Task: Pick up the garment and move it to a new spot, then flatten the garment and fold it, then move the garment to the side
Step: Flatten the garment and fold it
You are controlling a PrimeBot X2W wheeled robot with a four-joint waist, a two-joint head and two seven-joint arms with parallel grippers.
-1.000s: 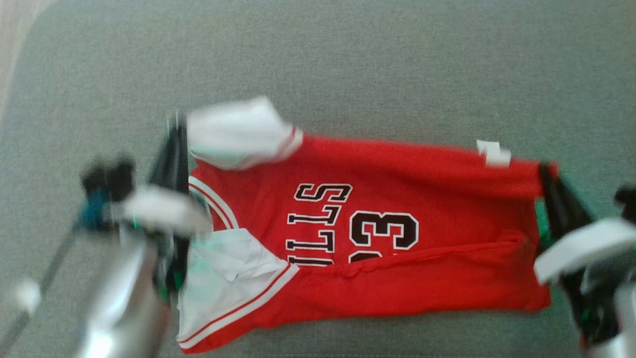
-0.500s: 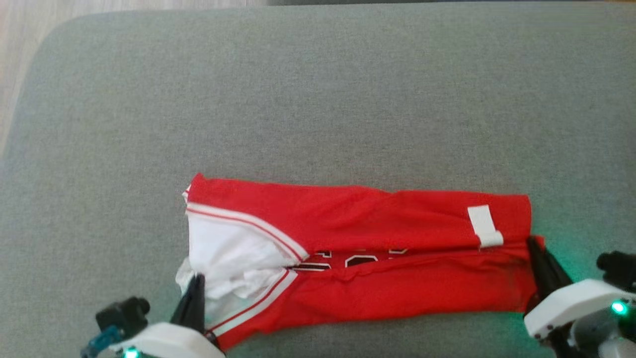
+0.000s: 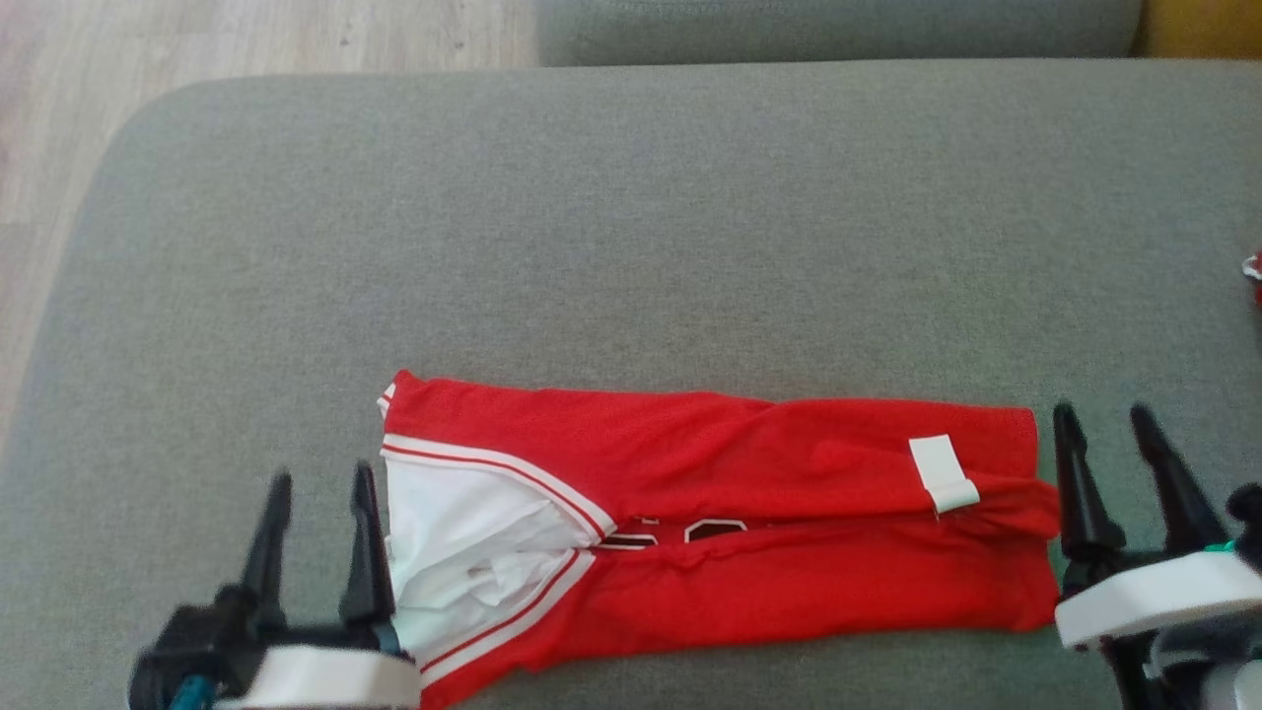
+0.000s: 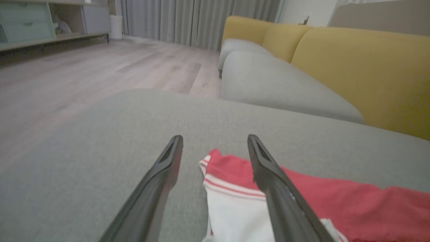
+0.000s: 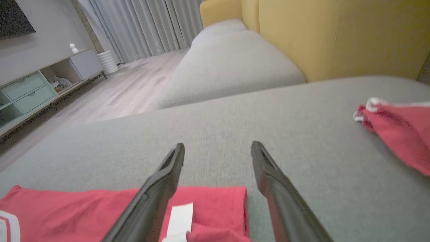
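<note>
A red jersey with white trim lies folded into a long band on the grey cushion, its two long edges meeting over the dark lettering. A white label shows near its right end. My left gripper stands open just off the jersey's left end, its right finger beside the white sleeve opening. My right gripper stands open just off the right end. Neither holds cloth.
A second red garment lies on the cushion to the right, seen at the edge as a garment corner. A yellow sofa back and another grey seat lie beyond. Wood floor borders the cushion's left edge.
The far half of the jersey was brought over toward me, closing the fold. Both grippers then let go and opened. The camera view shifted too.
</note>
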